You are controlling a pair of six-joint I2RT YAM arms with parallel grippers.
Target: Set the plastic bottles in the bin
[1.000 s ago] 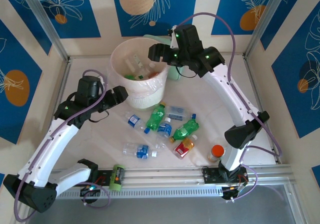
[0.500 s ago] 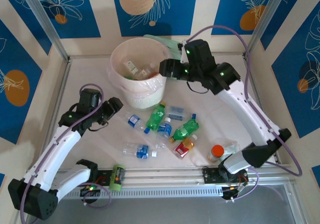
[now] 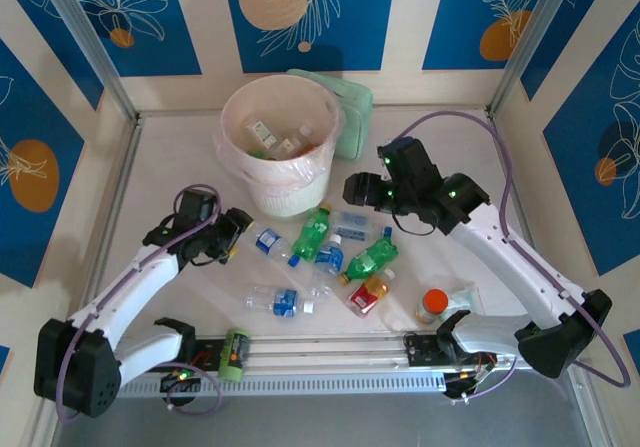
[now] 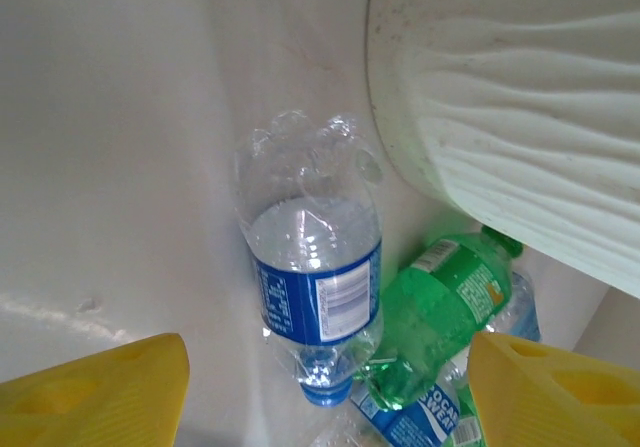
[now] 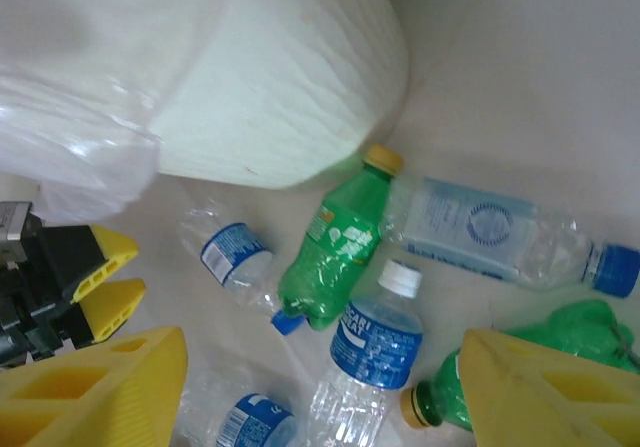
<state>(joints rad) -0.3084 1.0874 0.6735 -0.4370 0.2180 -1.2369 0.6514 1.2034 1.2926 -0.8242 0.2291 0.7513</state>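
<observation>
**A:** Where's the left claw (image 3: 237,229)?

**B:** Low over the counter (image 3: 170,157), off the bin's (image 3: 288,195) near-left side. Its fingers are spread wide with nothing between them. A blue-label bottle (image 4: 315,287) lies just ahead of it, close to the bin's wall.

**A:** And the other bottles?

**B:** A few lie inside the bin. The rest are scattered on the near side of it. A green bottle (image 3: 313,229) lies nearly against the bin's base. A red-yellow bottle (image 3: 370,292) lies farther out, and an orange-capped jar (image 3: 432,305) stands beyond that to the right.

**A:** The right claw (image 3: 352,186)?

**B:** Just right of the bin, above the scatter, fingers apart and empty. A pale green box (image 3: 356,117) sits behind the bin on that side.
</observation>
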